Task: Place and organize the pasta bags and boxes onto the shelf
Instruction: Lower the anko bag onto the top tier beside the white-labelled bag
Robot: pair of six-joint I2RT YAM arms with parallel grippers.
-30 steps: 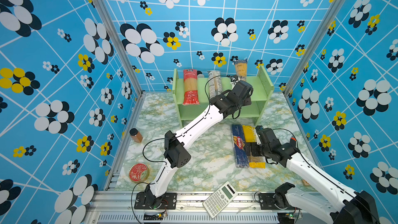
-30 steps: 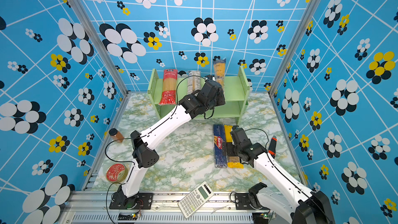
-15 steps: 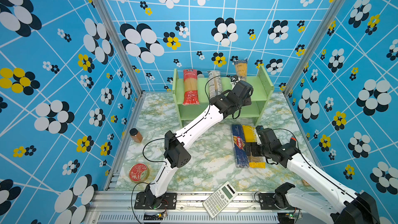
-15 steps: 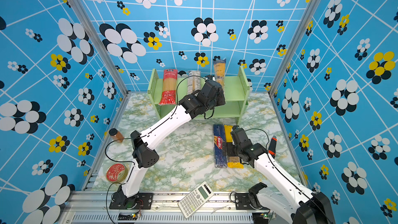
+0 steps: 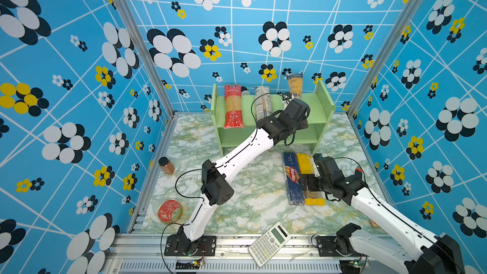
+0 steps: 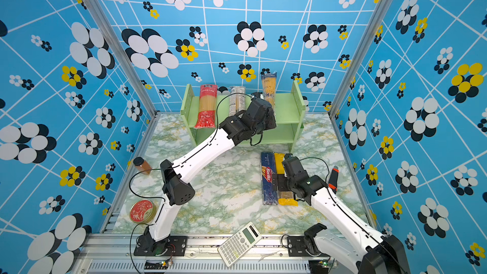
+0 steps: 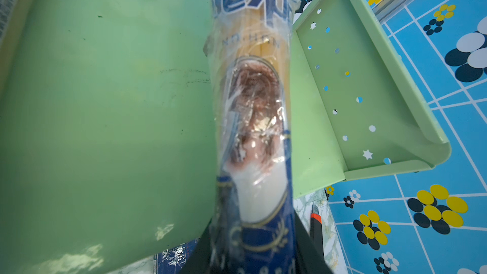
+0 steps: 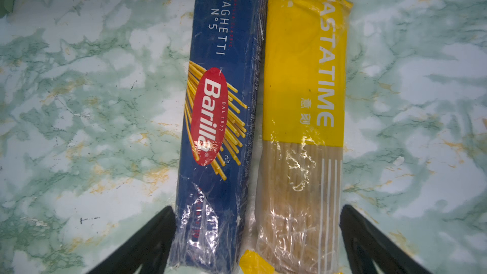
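Note:
The light-green shelf (image 5: 317, 106) (image 6: 288, 106) stands at the back. On its top tier lie a red-ended clear bag (image 5: 233, 106) (image 6: 207, 106) and a clear/navy bag (image 5: 262, 101) (image 6: 235, 102), side by side. To their right, my left gripper (image 5: 292, 101) (image 7: 253, 256) is shut on the near end of the yellow-navy bag (image 5: 294, 85) (image 6: 268, 85) (image 7: 253, 88), which is tilted over the top tier, its far end up. My right gripper (image 5: 307, 183) (image 8: 257, 243) is open low over the table, its fingers straddling the dark blue Barilla box (image 5: 292, 177) (image 8: 218, 101) and the yellow bag (image 5: 305, 164) (image 8: 303, 75), which lie side by side.
A white calculator (image 5: 270, 243) lies on the front rail. A small brown jar (image 5: 166, 166) and a round red tin (image 5: 170, 210) sit at the table's left edge. An orange-and-black knife (image 6: 333, 177) lies right of the right arm. The shelf's lower tier (image 5: 237, 138) holds nothing visible.

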